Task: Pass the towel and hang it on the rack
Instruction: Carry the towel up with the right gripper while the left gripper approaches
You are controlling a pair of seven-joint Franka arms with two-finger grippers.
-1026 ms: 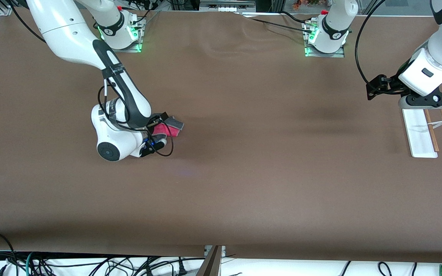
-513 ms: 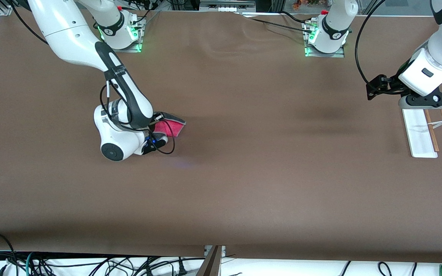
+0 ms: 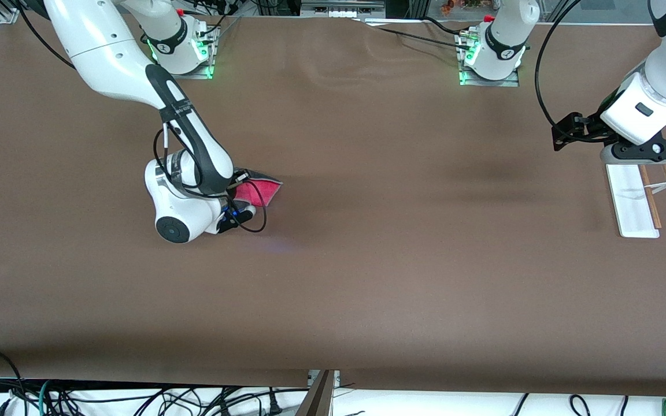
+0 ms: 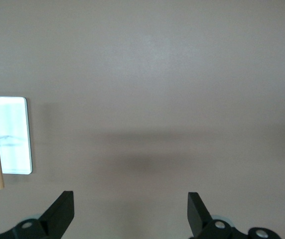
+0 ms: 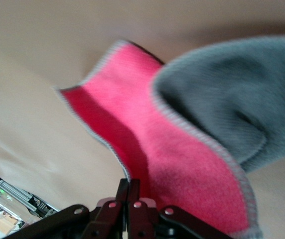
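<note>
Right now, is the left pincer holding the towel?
No, the left pincer is open and bare near the rack, while the right pincer pinches the towel.

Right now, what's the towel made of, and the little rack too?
The towel, pinched in the right gripper, looks like soft fuzzy cloth: a nappy pink-red face, a dark grey face, and a stitched light hem. The rack seems to have a smooth, slightly shiny white base, maybe plastic, and two thin brown rods that look like wood.
</note>
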